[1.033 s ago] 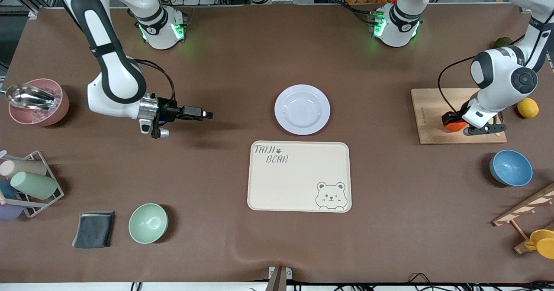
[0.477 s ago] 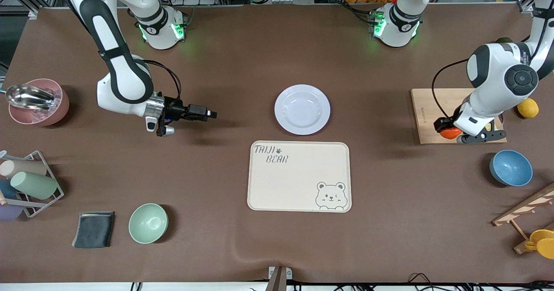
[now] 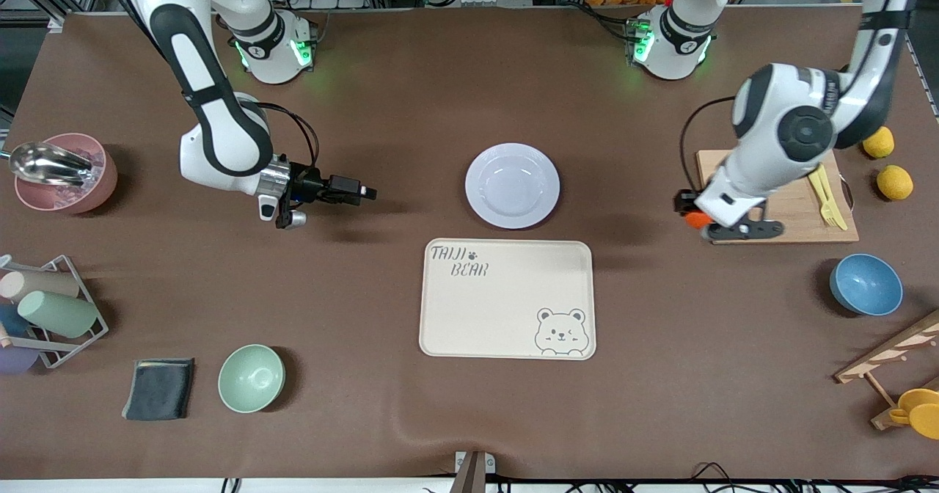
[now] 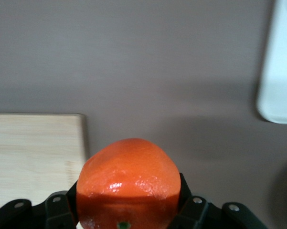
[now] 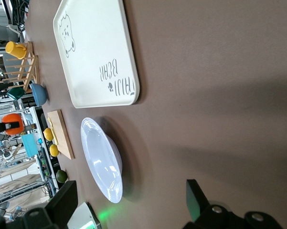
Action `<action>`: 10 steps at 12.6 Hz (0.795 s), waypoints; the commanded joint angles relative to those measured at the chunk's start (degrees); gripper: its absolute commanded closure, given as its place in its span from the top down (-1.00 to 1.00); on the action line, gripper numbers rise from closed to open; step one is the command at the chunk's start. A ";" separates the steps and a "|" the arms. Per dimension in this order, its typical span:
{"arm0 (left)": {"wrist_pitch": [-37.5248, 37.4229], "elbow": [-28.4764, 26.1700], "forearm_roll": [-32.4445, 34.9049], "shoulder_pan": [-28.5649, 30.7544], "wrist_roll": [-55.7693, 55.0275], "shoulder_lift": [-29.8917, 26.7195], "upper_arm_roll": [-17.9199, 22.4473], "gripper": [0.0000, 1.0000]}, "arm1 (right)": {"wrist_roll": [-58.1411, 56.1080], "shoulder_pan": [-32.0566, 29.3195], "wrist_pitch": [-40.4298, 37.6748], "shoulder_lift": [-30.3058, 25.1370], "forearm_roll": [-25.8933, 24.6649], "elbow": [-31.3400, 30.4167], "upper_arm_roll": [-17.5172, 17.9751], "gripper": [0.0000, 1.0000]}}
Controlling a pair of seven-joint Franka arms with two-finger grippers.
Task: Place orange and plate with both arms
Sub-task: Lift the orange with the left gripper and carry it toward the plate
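carrying orange (image 4: 129, 183) clamped in my left end effector (image 3: 693, 214) over table; could slip out. right end effector (image 3: 363, 194) wide open, empty (may shove plate (image 3: 512, 185)).

Your front view looks steeply down from high across the surface (image 3: 411, 111), facing both arm bases along the top of the frame. Your left wrist view sits very close over the left tool (image 4: 129, 217), looking down; the orange (image 4: 129, 183) fills the lower centre, a board corner (image 4: 36, 157) lies at lower left. Your right wrist view skims low along the surface toward the plate (image 5: 102, 164) and tray (image 5: 93, 52). Front and right wrist views share plate (image 3: 512, 185), tray (image 3: 506, 298) and orange (image 3: 694, 219).
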 commanded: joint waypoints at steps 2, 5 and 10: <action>-1.52 0.62 -0.91 -0.19 -13.57 1.56 -11.26 -0.96 | -1.55 0.74 0.41 -0.07 1.76 -0.52 -0.45 1.00; -1.52 0.71 -0.99 -7.89 -25.19 3.76 -14.02 -0.99 | -1.55 1.09 0.50 0.11 1.76 -0.52 -0.45 1.00; -1.35 6.76 0.06 -19.86 -38.04 15.33 -13.50 -1.00 | -3.21 3.72 2.43 0.81 6.32 -0.43 -0.45 1.00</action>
